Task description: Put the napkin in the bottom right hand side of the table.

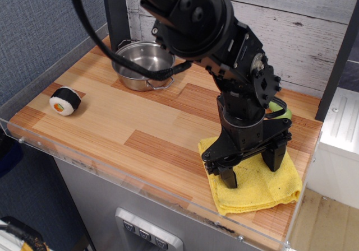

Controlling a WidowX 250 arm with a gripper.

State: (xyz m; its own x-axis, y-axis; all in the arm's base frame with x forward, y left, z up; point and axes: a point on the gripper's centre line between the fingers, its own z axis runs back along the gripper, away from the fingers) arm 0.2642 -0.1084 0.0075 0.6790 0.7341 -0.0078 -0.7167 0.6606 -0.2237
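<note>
The bright yellow napkin [261,190] lies flat at the front right corner of the wooden table [134,125], its right edge close to the clear rim. My gripper [251,170] points straight down onto it. Its two black fingers [229,178] are spread wide apart, with both tips resting on the cloth, one at the left side and one at the back right. Nothing is pinched between them. The black arm hides the napkin's back edge.
A steel pot [143,66] stands at the back left. A sushi-roll toy [64,101] lies near the left edge. A green-handled spatula [284,112] is mostly hidden behind the arm at the back right. A clear acrylic rim [101,170] runs along the front.
</note>
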